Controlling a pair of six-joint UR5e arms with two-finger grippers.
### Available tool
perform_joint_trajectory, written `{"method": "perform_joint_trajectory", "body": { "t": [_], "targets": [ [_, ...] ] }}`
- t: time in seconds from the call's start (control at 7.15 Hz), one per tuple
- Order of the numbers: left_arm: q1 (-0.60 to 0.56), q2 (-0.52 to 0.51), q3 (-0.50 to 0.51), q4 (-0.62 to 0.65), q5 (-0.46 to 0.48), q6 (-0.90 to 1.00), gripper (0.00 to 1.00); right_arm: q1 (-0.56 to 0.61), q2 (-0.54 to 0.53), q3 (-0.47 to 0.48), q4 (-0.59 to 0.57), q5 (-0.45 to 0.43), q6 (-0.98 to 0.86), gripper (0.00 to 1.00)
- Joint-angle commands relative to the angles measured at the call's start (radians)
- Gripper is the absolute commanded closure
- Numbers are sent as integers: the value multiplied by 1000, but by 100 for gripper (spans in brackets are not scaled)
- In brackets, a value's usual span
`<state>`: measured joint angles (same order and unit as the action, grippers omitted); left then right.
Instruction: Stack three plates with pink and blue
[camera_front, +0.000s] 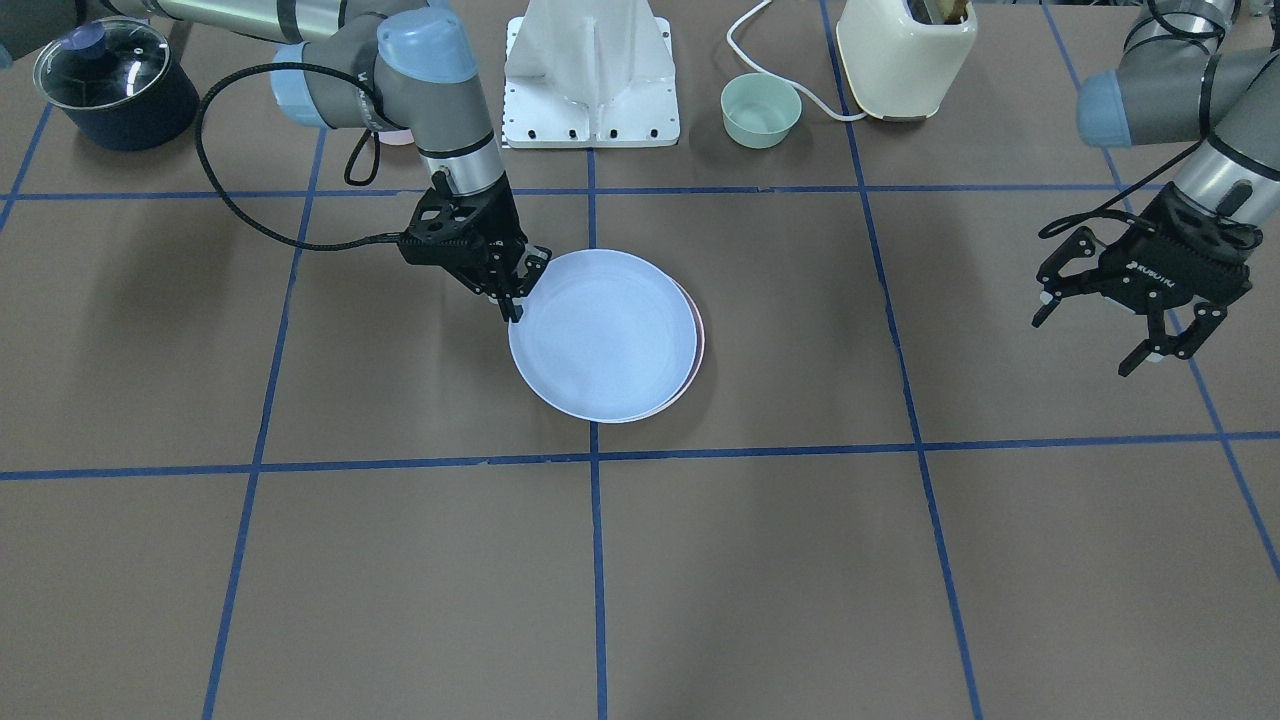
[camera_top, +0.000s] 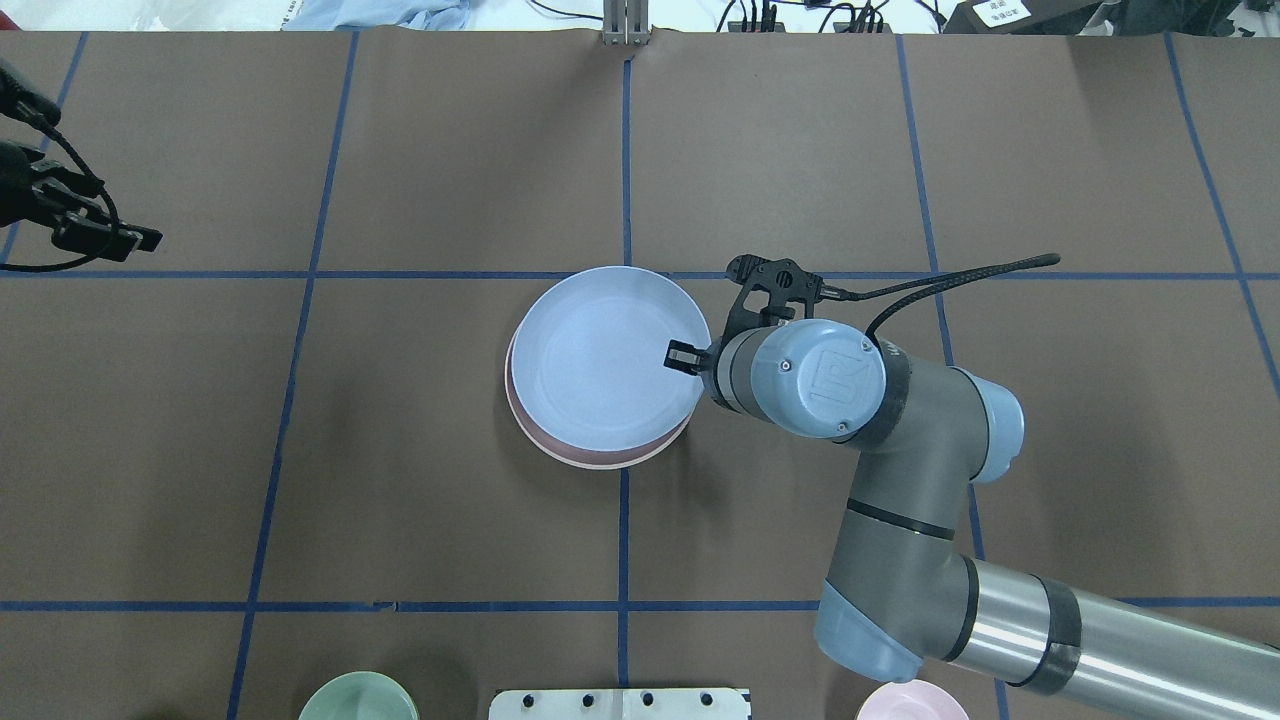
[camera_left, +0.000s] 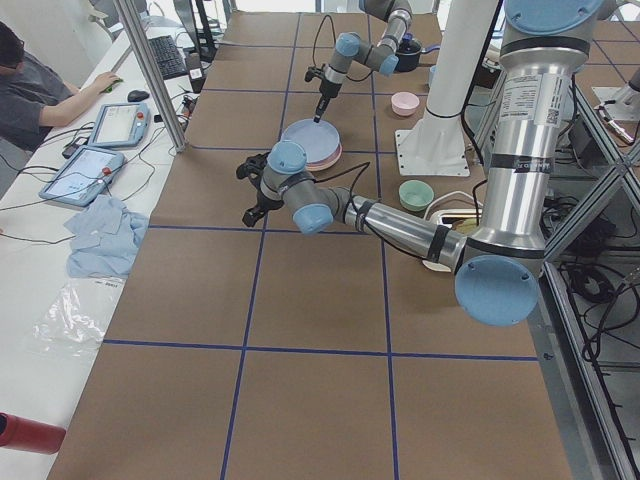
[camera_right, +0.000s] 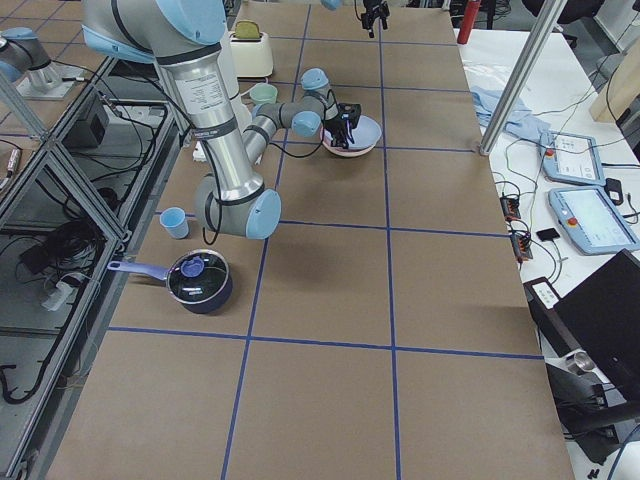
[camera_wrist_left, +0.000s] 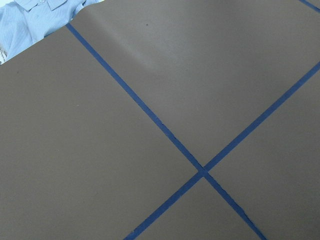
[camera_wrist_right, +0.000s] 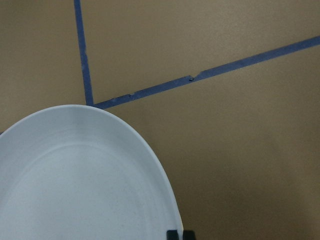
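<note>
The light blue plate (camera_front: 605, 335) lies on top of the pale pink plate (camera_front: 699, 345) near the table's middle, slightly offset, so only a crescent of pink rim shows (camera_top: 600, 461). The cream plate shows in no view. My right gripper (camera_front: 517, 298) is at the blue plate's rim on my right, shut on that rim, with one finger over the plate's inside (camera_top: 683, 356). The right wrist view shows the blue plate (camera_wrist_right: 80, 185) close up. My left gripper (camera_front: 1085, 345) is open and empty, hanging above bare table far from the plates.
A green bowl (camera_front: 761, 110), a cream toaster (camera_front: 905, 55), the white robot base (camera_front: 592, 75) and a dark lidded pot (camera_front: 115, 85) stand along the robot's side. A small pink bowl (camera_top: 910, 702) and a blue cup (camera_right: 174, 222) sit there too.
</note>
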<state>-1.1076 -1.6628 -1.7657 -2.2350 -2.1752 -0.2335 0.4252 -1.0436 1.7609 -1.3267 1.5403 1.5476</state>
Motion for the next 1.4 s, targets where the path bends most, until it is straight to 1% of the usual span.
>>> {"method": "perform_joint_trajectory", "body": {
  "t": [0.0, 0.14, 0.42, 0.56, 0.7, 0.84, 0.98, 1.12, 1.26],
  "targets": [
    [2, 0, 2, 0, 0, -4, 0, -9, 10, -20, 0, -6, 0, 100],
    [2, -2, 14, -6, 0, -4, 0, -13, 10, -20, 1, -8, 0, 65],
    [3, -5, 18, -6, 0, -4, 0, -26, 10, -30, 0, -49, -3, 0],
    [2, -5, 18, -6, 0, -4, 0, -26, 11, -31, 0, -60, -9, 0],
    [2, -3, 18, -6, 0, -4, 0, -13, 11, -23, -3, -52, -20, 0],
    [2, -2, 17, -6, -2, -13, 0, 41, 13, -14, -37, -7, -56, 0],
    [0, 0, 17, -6, -2, -18, 0, 128, 13, 11, -101, 98, -158, 0],
    [-8, 6, 14, -6, -2, -18, 0, 246, 11, 25, -164, 221, -270, 0],
    [-12, 20, 11, -6, -8, -14, 0, 355, 1, 26, -213, 326, -419, 0]
  ]
}}
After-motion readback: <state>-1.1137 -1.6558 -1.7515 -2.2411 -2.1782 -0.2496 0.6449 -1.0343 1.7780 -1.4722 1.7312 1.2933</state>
